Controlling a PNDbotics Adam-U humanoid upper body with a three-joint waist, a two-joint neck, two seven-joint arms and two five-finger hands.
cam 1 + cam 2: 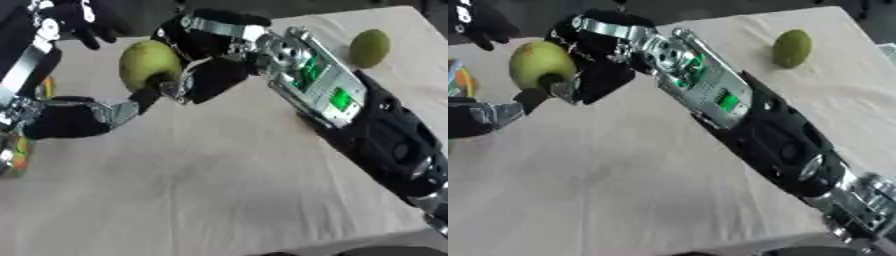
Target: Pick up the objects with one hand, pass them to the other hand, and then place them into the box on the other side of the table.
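Observation:
A green round fruit (149, 62) is held up above the table's far left part. My right hand (210, 55) reaches in from the lower right, and its fingers (206, 80) are curled round the fruit's right side. My left hand (66, 120) sits lower left of the fruit. One of its fingers (143, 98) stretches up to the fruit's underside and touches it. A second green fruit (792, 48) lies on the table at the far right, away from both hands.
The light cloth-covered table (219, 190) fills the view, with its near edge at the bottom. A colourful object (16, 155) shows at the left edge, mostly cut off. My right forearm (350, 110) crosses the table's right half diagonally.

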